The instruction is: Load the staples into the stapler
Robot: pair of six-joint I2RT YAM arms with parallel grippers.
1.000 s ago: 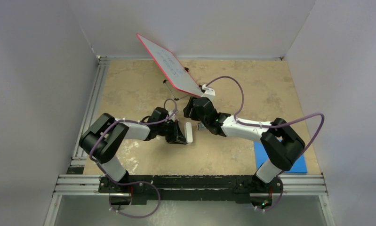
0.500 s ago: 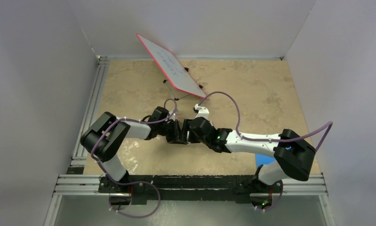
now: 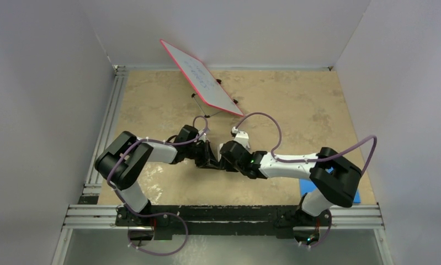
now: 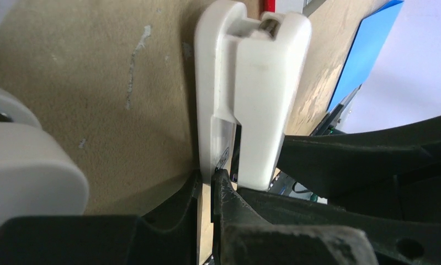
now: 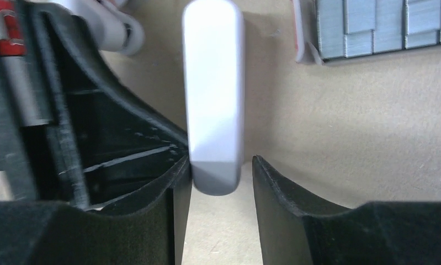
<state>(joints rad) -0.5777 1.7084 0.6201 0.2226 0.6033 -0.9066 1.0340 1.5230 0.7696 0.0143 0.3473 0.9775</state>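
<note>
- Mid-table, the two black end effectors meet nose to nose, with the stapler (image 4: 251,94) between them.
- The stapler is smooth white plastic, long and slim with rounded ends. Its two hinged arms sit side by side, with a glint of metal at the hinge end.
- The left end effector (image 4: 212,179) is clamped tight on the thin lower arm of the stapler, with the jaws almost meeting. Its pads look rough, grainy and scuffed.
- The right end effector (image 5: 222,165) is narrowly parted and straddles the stapler's squared-off tip. One finger (image 5: 179,182) touches the plastic, while the other stands just clear, with a sliver of table showing between.
- From the right wrist, the stapler's upper face reads as a glossy, flat white bar with a rounded far end.
- The staples (image 5: 383,25) lie on the table beyond the stapler and off to one side. They are grey metal strips, finely ribbed, packed in rows in an open box with a red and white edge.
- From above, the arms hide the staples and most of the stapler.
- The table (image 3: 295,110) is beige and mottled like stone, with pale scratches up close.
- A flat blue pad (image 4: 367,49) lies near the right arm's base, partly under the arm.
- A whiteboard (image 3: 202,84) with a red frame leans tilted on thin legs at the far side, well apart from the action.
</note>
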